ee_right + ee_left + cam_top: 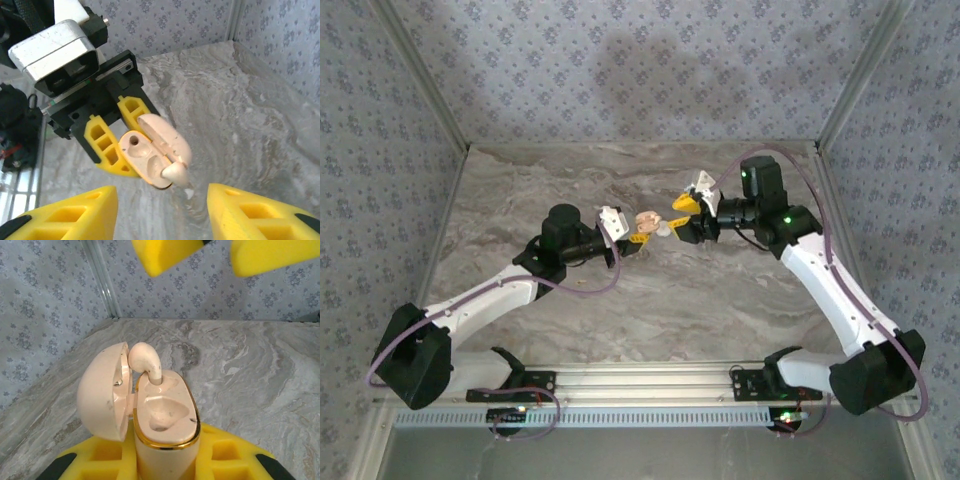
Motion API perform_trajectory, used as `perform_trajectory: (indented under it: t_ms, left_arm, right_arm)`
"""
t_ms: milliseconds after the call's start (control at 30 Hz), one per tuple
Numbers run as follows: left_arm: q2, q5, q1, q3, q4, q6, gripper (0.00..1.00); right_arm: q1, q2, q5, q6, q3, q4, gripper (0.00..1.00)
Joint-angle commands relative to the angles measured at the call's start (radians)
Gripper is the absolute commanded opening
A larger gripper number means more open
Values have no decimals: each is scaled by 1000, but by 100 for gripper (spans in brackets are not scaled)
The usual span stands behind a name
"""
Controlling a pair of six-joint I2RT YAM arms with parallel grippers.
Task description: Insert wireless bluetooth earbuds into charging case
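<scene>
- Marbled grey bench [620, 300] with flowered wallpaper walls around it; both arms meet over the middle, above the surface.
- Left tool [633, 238] is clamped on the lower body of the charging case [165, 415]. It holds the case up off the bench with the mouth facing the other arm, so I read it as acting as the fixture.
- Lid [102, 395] is swung fully open to one side, leaving both pockets reachable.
- One earbud [145, 360] stands with its stem in the far pocket. Its head sticks up past the gold rim and leans at the lid, so it looks not fully seated to me.
- Near pocket [162, 417] is empty.
- Right tool [680, 215] sits just beyond the case, fingers spread wide with nothing between them, lined up on the earbud end.
- My call: mid-insertion. The bud needs a push down into its pocket, then the second pocket needs filling.
- Risk: a sideways nudge could tip the bud out or twist the case in the left grip.
</scene>
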Motion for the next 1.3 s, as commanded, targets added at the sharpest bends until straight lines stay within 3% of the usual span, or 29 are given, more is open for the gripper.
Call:
perform_trajectory:
  t_ms: [0,800,1267]
  left_arm:
    - [-30,42,-4,25,30,-1,18]
    - [-33,10,-3,23,59,-15,18]
    - [-40,-19,-3,18,68,-32,18]
  right_arm:
    - [13,42,25,-259,79,-114,51]
    - [49,134,-19,-264,83,-124,42]
    - [57,123,-36,-248,87,-151,29]
